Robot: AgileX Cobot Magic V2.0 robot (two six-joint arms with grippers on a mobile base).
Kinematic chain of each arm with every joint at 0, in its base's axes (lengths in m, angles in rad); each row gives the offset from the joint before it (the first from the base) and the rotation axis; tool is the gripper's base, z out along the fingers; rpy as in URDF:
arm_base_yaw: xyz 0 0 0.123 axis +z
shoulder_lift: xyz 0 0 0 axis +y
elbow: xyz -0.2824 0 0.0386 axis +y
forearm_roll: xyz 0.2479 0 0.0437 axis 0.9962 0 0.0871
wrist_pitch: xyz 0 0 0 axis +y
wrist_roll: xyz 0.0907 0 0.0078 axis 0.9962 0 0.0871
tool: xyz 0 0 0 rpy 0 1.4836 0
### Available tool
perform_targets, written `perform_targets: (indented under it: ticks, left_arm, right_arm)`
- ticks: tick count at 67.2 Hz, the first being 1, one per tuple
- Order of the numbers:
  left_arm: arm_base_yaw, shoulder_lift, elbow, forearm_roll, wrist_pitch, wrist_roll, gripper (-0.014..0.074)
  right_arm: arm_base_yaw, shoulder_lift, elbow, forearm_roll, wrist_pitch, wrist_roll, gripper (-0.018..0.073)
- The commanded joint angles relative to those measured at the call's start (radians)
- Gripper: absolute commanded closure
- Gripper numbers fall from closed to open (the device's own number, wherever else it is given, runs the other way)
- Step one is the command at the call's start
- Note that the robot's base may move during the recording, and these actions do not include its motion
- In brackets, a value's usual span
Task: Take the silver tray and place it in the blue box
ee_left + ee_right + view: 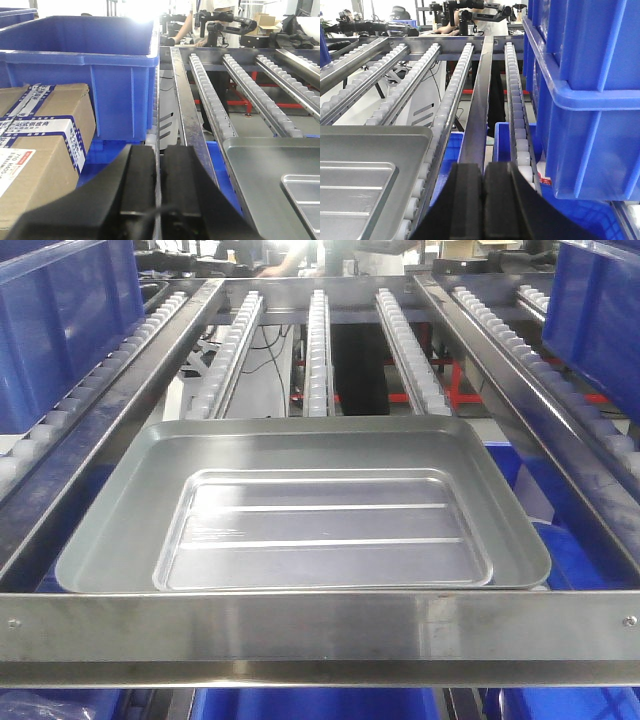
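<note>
Brushed metal is the trouble here: the silver tray (pixel 310 455) lies flat on the roller rails (pixel 318 350), its near edge just behind the steel frame bar (pixel 320 625), with nothing holding it. Both claws are clenched on nothing, the left claw (pixel 159 180) off the tray's left side and the right claw (pixel 483 195) off its right. They must open before meeting the thin raised rim; a nudge would likely send the tray rolling up the rails. An uneven pinch could tip the wide, slick sheet. The blue box (pixel 120 95) stands left of the line beside cardboard cartons (pixel 45 125), so the carry risks clipping its thick rim.
</note>
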Motion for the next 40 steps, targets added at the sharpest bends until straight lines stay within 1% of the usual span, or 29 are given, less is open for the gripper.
perform_targets:
  ticks: [1,40]
  left_arm:
    - [0.001,-0.014,0.016,0.000,-0.082,0.000,0.0582]
    - [0.001,-0.014,0.016,0.000,-0.082,0.000,0.0582]
  right_arm:
    - [0.000,-0.021,-0.019,0.000,-0.081,-0.008,0.0508]
    - [0.000,-0.021,-0.019,0.000,-0.081,-0.008,0.0508]
